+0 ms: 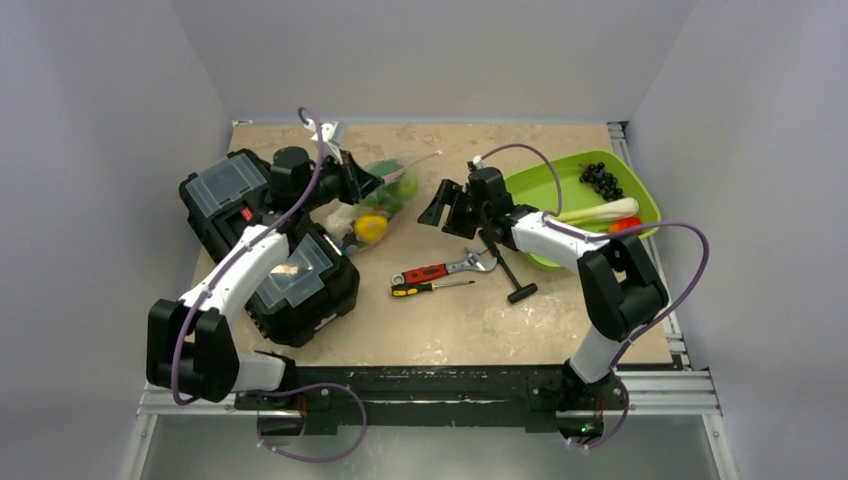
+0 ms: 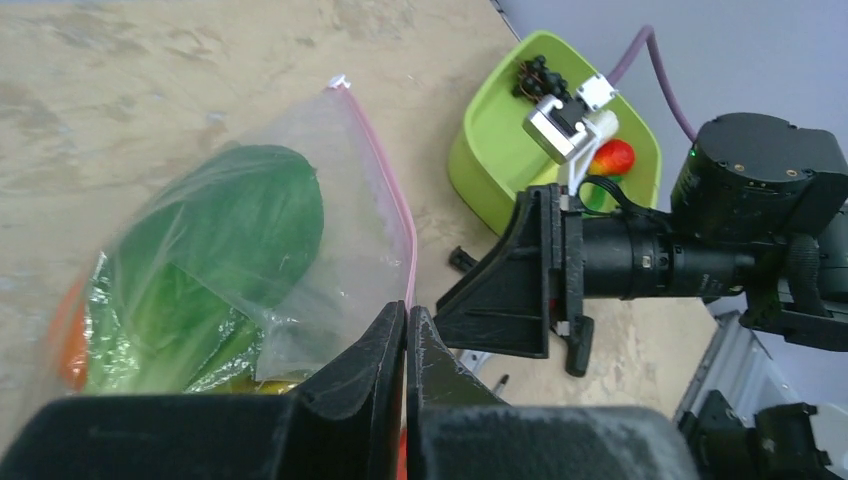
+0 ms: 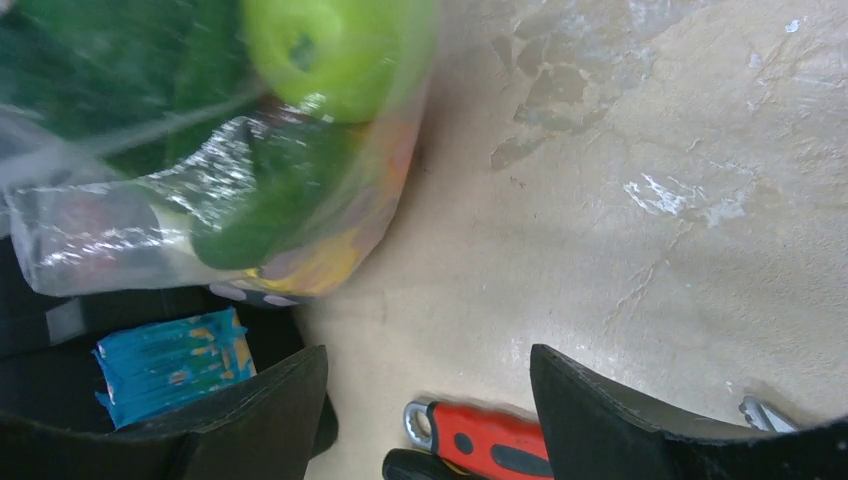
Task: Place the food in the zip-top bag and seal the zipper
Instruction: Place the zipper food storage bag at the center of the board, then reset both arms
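Observation:
The clear zip-top bag (image 1: 385, 195) hangs from my left gripper at the back left, above the table. It holds a green apple (image 3: 330, 50), a green leaf (image 2: 240, 230), a yellow piece (image 1: 370, 228) and something orange (image 2: 70, 335). My left gripper (image 2: 407, 308) is shut on the pinkish-red zipper (image 2: 392, 195) at the bag's mouth edge. My right gripper (image 3: 430, 370) is open and empty just right of the bag, also seen in the top view (image 1: 445, 205). Dark grapes (image 1: 602, 180) and the bok choy (image 1: 600, 212) lie in the lime-green tray (image 1: 545, 180).
A red-handled wrench (image 1: 445, 270) and a screwdriver (image 1: 430, 288) lie mid-table below my right gripper. A black T-handle tool (image 1: 510, 270) lies beside them. Two black tool cases (image 1: 300, 285) fill the left side. A red item (image 1: 625, 224) sits in the tray.

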Robot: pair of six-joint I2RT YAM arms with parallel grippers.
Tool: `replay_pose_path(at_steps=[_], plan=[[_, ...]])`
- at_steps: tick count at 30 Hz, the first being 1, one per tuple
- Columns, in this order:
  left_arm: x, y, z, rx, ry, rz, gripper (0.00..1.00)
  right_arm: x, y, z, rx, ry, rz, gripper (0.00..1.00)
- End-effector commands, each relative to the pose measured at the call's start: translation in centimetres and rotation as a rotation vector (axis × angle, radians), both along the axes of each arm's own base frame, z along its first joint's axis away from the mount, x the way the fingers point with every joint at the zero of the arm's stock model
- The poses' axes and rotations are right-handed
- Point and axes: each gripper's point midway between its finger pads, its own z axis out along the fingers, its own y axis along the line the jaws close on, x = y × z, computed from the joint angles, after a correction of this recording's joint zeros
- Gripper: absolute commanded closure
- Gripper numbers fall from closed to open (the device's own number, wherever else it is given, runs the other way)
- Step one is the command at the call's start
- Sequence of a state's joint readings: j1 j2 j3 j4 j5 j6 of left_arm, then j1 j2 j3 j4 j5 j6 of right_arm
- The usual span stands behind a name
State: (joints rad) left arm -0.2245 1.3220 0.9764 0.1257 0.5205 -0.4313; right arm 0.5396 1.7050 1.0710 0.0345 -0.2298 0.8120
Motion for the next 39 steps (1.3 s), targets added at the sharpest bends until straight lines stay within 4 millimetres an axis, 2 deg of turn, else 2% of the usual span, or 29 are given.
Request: replay_pose_path(at_steps=[1,5,7,9,13,18,22,26,28,35,37,39], plan=[[-0.6,-4.3,0.5,-0.064,0.029,-0.109,1.00,1.9,-1.0,2.4,0.003,-0.069,-0.061,0.26],[-1.8,-8.2,-1.8,-0.072,0.120,-0.195,1.00,3.2,-5.5,2.3,-0.144,-0.098,-0.191,0.26],[-2.3,-9.9,-3.1,-0.061,0.160,-0.234,1.00,3.7,-8.1,3.1,-0.227,-0.140,-0.253,0.25],[-3.0,-11.6,-4.3,-0.041,0.200,-0.272,1.00,3.7,-9.7,4.3,-0.290,-0.192,-0.275,0.24],[-4.6,-13.6,-4.7,-0.001,0.194,-0.330,0.83,3.2,-12.2,6.2,-0.394,-0.260,-0.309,0.24],[-6.5,-14.4,-4.0,0.080,0.132,-0.359,0.57,2.5,-13.8,7.9,-0.468,-0.322,-0.301,0.23],[-7.1,-12.9,-2.7,0.163,0.066,-0.322,0.38,2.0,-14.7,9.2,-0.506,-0.347,-0.303,0.23],[-7.5,-10.2,0.7,0.208,-0.056,-0.234,0.12,1.1,-15.2,11.3,-0.510,-0.396,-0.287,0.20],[-7.6,-9.1,1.9,0.215,-0.095,-0.189,0.05,0.5,-15.2,12.4,-0.499,-0.431,-0.272,0.18],[-9.7,-5.8,7.1,0.195,-0.155,-0.092,0.03,-1.4,-15.3,15.9,-0.459,-0.513,-0.229,0.13],[-10.7,-4.0,9.2,0.177,-0.187,-0.034,0.03,-2.1,-15.5,17.5,-0.443,-0.541,-0.224,0.12],[-11.7,-1.9,11.3,0.168,-0.223,0.034,0.03,-3.2,-16.3,20.0,-0.421,-0.598,-0.247,0.11]])
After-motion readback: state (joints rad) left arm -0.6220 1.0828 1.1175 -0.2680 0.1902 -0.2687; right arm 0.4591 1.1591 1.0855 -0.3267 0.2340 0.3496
